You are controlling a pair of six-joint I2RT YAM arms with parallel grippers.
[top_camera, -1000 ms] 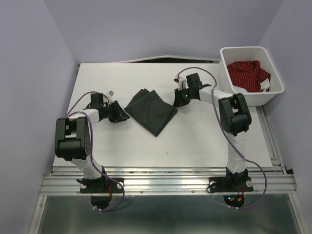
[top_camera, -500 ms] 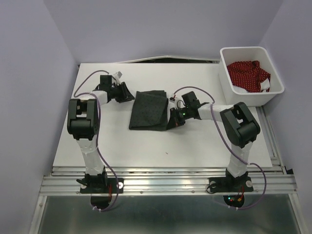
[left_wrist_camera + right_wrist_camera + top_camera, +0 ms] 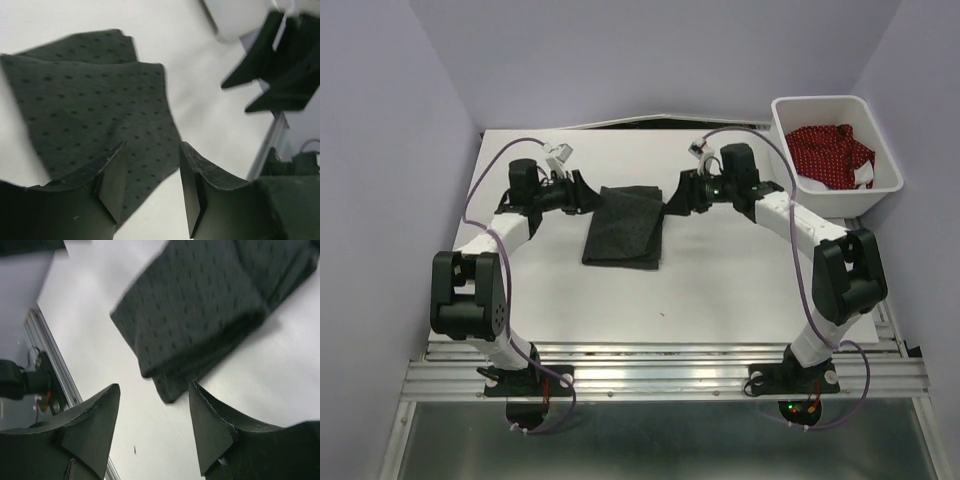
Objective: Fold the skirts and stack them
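A dark charcoal skirt (image 3: 623,226) lies folded in a rough rectangle on the white table (image 3: 730,290). My left gripper (image 3: 582,192) hovers at its far left corner, open. In the left wrist view the dotted dark cloth (image 3: 90,95) lies flat under and beyond the spread fingers (image 3: 114,182). My right gripper (image 3: 672,197) is at the far right corner, open too. In the right wrist view the folded edge of the skirt (image 3: 200,310) lies just ahead of the empty gripper (image 3: 152,427). The red dotted skirt (image 3: 830,150) is bunched in the bin.
The white plastic bin (image 3: 788,170) stands at the table's far right corner, with a bit of white cloth (image 3: 865,177) beside the red one. A dark gap (image 3: 650,122) runs behind the table's far edge. Lilac walls close in on three sides.
Both grippers have opened and let go of the dark skirt, which now lies as a squared rectangle. The right gripper has risen from the skirt's right side.
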